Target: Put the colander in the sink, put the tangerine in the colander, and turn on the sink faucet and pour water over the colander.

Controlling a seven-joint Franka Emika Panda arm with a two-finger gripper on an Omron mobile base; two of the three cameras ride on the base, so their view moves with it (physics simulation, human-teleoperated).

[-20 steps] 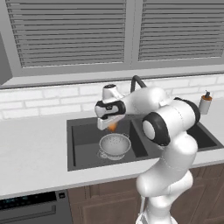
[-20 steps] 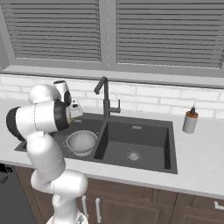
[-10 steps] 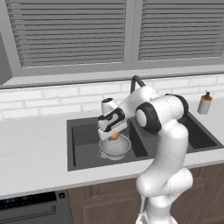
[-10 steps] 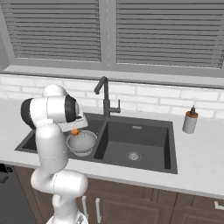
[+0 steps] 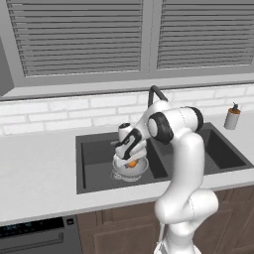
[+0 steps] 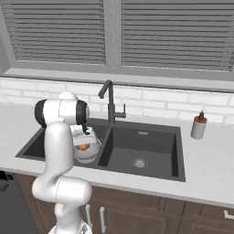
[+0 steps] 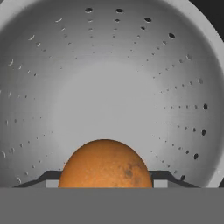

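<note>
The pale counter (image 6: 208,176) is seen running left to right below a white brick wall and a shuttered window, with the dark double-basin sink (image 6: 141,176) set into it. The right basin (image 6: 151,146) lies open, its round steel drain (image 6: 140,162) uncovered. The sink faucet (image 6: 109,98) is seen at the far edge of the sink, rising above the divider between the basins. A soap bottle (image 6: 198,126) stands on the counter to the right, well apart from the sink. The colander (image 5: 130,171) is seated in the left basin, close to the divider, with bare basin floor to its left. Within its rim the gripper (image 5: 130,158) is lowered, its fingers pinching the tangerine (image 7: 106,164) from two sides. In the hand view the fruit is held over the perforated bowl (image 7: 113,83); whether it touches the bottom cannot be told. Open bowl wall is shown around the fruit on all visible sides.
</note>
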